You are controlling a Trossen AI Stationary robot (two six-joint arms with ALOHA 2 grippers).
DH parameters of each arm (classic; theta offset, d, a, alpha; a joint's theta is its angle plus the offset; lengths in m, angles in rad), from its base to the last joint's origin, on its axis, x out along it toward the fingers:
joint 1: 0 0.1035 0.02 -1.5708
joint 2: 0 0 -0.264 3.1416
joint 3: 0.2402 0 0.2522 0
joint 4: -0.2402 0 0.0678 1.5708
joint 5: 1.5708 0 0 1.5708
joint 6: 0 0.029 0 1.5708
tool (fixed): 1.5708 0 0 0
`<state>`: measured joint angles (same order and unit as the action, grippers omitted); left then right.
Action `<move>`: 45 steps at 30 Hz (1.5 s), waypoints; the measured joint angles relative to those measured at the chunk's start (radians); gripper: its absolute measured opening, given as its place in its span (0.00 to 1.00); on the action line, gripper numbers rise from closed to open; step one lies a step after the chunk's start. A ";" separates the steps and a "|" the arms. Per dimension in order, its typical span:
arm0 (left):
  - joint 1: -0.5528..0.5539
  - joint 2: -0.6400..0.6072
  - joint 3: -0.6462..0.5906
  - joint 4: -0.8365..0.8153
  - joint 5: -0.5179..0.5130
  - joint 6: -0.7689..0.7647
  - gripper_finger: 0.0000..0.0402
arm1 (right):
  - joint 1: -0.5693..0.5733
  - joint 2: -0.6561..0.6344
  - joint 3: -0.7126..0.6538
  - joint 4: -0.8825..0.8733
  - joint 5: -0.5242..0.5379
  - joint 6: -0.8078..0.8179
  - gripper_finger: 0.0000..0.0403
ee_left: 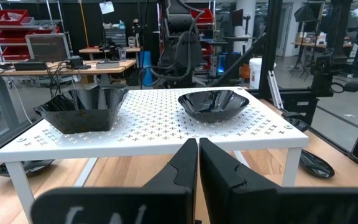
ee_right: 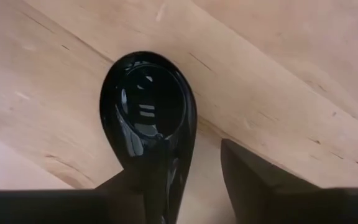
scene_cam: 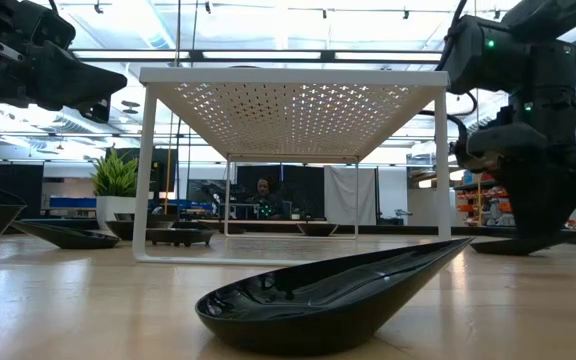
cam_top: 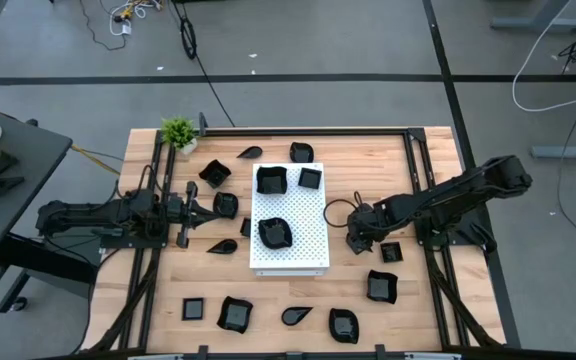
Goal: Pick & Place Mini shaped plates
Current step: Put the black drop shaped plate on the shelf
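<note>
clearly the right gripper stands spread astride a glossy black teardrop-shaped mini plate on the wooden table, lined up to pinch its tail; the left gripper waits pressed together facing the white perforated board.

Glossy black mini shaped plates lie on the pale, grained wooden table and on the white perforated board dotted with rows of small holes, beside a green potted plant in a white pot and two dark arms.
</note>
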<state>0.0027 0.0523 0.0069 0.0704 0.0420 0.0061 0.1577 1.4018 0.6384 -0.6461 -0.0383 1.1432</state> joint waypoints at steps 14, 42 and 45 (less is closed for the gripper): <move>0.000 0.000 0.000 0.000 0.000 0.000 0.05 | 0.000 0.006 0.000 0.003 -0.014 -0.017 0.13; 0.000 0.000 0.000 0.000 0.000 0.000 0.05 | 0.000 -0.132 0.003 0.000 -0.033 0.001 0.01; 0.000 0.000 0.000 0.000 0.000 0.000 0.05 | -0.004 -0.172 0.026 -0.020 -0.033 -0.003 0.01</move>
<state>0.0026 0.0522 0.0071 0.0704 0.0421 0.0059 0.1534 1.2300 0.6648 -0.6662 -0.0711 1.1398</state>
